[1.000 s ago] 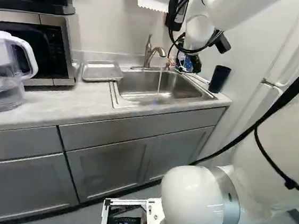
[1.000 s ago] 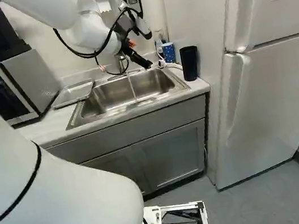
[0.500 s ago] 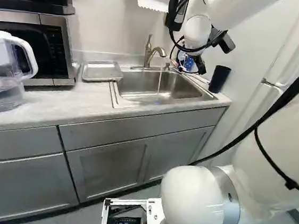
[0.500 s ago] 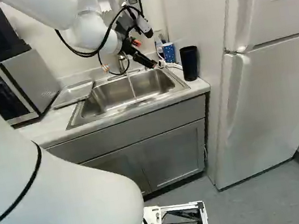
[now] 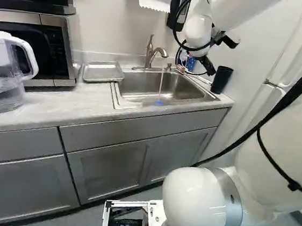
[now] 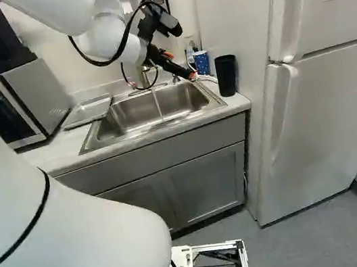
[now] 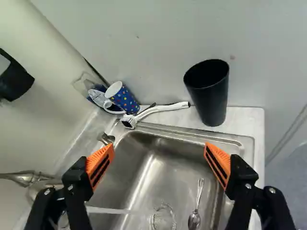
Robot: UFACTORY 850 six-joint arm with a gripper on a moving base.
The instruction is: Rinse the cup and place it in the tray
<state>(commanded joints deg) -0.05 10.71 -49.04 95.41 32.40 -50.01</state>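
Pale countertop, one, fitted with a steel sink; a spoon lies inside. Above the sink, one gripper, released, fingers spread wide, nothing between them. On the counter ahead of it: a black cup, upright; a white-handled brush; a blue spotted cup, upright in the corner. Beside the sink, toward the left of the left base view, one metal tray. Behind the sink, one faucet, running.
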